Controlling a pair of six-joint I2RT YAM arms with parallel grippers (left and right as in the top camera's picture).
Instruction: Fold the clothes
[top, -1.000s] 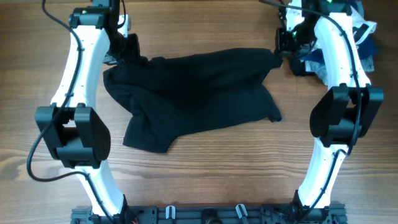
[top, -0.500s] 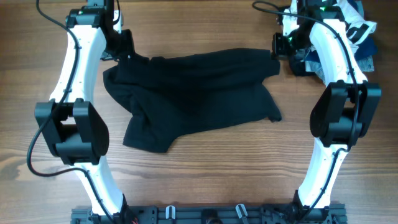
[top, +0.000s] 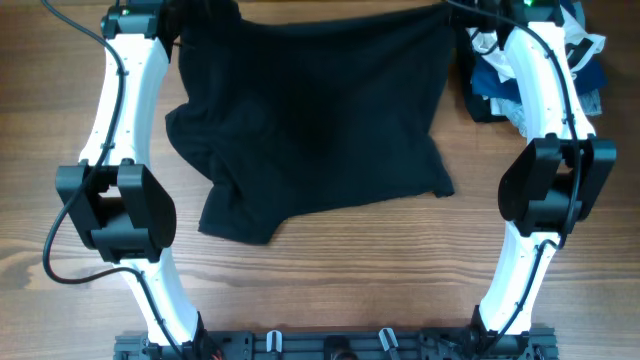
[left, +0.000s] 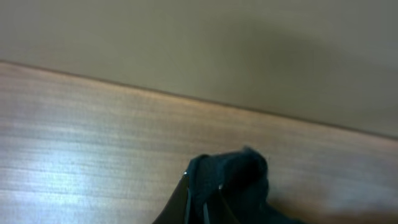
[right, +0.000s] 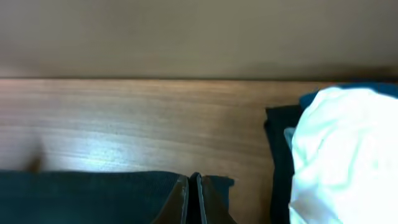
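- Left gripper (left: 198, 202) pinches a bunched corner of the black T-shirt (top: 310, 120), upper left.
- Right gripper (right: 193, 193) pinches its thin edge; tension could pull it free.

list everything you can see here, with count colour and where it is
black T-shirt: one, black, spread over the table's middle, far edge gripped at both corners
pile of garments: one heap, white, blue and dark, far right corner
table: one, brown wood, under everything
base rail: one, black, near edge
left arm: one, white with black joints, left side
right arm: one, same colours, right side
left gripper: one, dark, shut on shirt's far left corner
right gripper: one, dark, shut on far right corner
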